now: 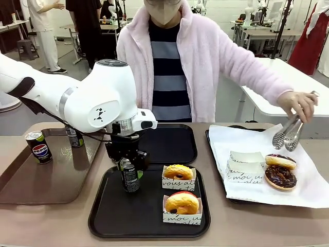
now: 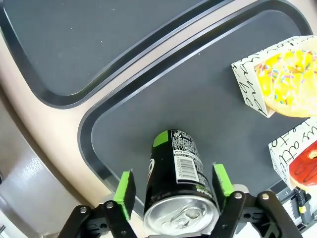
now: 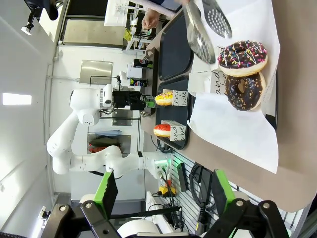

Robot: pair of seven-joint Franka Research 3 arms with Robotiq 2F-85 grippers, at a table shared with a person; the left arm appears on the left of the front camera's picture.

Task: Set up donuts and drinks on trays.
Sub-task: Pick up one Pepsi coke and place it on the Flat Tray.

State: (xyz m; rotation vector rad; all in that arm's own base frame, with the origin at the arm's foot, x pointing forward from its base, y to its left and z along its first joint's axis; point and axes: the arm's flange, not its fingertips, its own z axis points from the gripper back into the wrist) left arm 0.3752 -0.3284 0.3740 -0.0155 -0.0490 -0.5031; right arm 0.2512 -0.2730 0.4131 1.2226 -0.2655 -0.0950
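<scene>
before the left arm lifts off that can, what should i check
1. Slim black can with silver top upright on near matte black rectangular tray: ok.
2. Left gripper jaws spread off the can: gap shows on one side, ok; other side cannot tell.
3. Two glazed ring donuts in white paper sleeves apart from the can: ok.
4. Person's hand with metal tongs away from the can: ok.
5. Far matching black tray stocked: not ok, visible part bare.

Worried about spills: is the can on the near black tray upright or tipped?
Upright: the can stands on its base on the near black tray, silver top facing up.
</scene>
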